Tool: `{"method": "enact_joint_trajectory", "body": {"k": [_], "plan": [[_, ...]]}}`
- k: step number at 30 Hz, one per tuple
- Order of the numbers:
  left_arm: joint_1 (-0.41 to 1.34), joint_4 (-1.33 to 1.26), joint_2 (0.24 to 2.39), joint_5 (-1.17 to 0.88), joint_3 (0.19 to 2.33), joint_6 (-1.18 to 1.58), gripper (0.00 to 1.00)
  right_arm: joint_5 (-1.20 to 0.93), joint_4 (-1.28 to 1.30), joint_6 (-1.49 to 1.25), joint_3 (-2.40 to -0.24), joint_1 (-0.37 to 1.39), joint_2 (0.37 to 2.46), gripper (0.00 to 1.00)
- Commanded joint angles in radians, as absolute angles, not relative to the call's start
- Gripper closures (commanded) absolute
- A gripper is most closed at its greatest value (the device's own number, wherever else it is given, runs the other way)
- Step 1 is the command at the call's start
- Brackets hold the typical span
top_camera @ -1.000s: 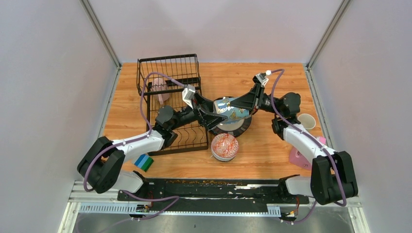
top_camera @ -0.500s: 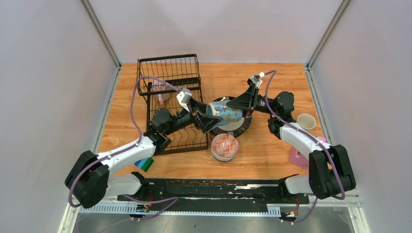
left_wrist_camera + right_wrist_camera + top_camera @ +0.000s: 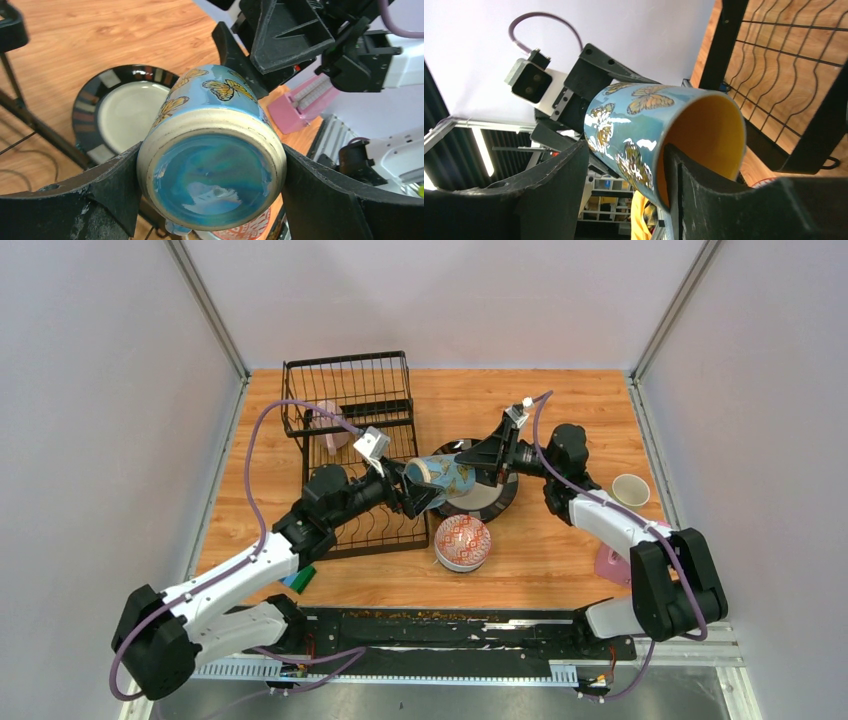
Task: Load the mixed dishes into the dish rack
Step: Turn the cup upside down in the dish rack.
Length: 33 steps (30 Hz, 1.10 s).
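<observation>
The blue butterfly-printed ceramic mug (image 3: pixel 443 474) hangs between the black wire dish rack (image 3: pixel 345 380) and the black-rimmed cream plate (image 3: pixel 497 502). It could twist loose and fall: the left pincer (image 3: pixel 210 167) clamps only its glazed base, and the slack right pincer (image 3: pixel 626 150) has a finger inside the mouth. Its long axis is near level, base rackward, mouth toward the right arm.

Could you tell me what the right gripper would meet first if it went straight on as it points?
The butterfly mug: the right gripper straddles its rim, so it would probably run into the mug's inside bottom first.

Wooden table (image 3: pixel 545 562) between pale grey walls (image 3: pixel 100 390)
</observation>
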State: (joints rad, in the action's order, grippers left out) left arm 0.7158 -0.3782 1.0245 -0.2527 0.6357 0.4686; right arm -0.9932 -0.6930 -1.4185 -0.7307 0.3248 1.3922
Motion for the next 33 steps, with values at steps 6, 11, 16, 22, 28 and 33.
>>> {"method": "enact_joint_trajectory", "body": {"k": [6, 11, 16, 22, 28, 33], "plan": [[0.709, -0.183, 0.943, -0.013, 0.789, 0.394, 1.0, -0.961, -0.603, -1.311, -0.797, 0.343, 1.388, 0.43], [0.709, -0.08, 0.941, 0.074, 0.821, 0.393, 1.0, -0.961, -0.598, -1.303, -0.796, 0.346, 1.394, 0.43], [0.709, 0.077, 0.948, 0.196, 0.877, 0.384, 1.0, -0.957, -0.578, -1.288, -0.802, 0.347, 1.39, 0.43], [0.709, 0.292, 1.02, 0.294, 0.987, 0.357, 1.0, -0.947, -0.549, -1.267, -0.805, 0.349, 1.371, 0.42], [0.706, 0.394, 1.126, 0.309, 1.065, 0.322, 1.0, -0.94, -0.517, -1.242, -0.814, 0.356, 1.358, 0.42], [0.684, 0.488, 1.228, 0.233, 1.149, 0.284, 1.0, -0.933, -0.488, -1.216, -0.823, 0.366, 1.35, 0.42]]}}
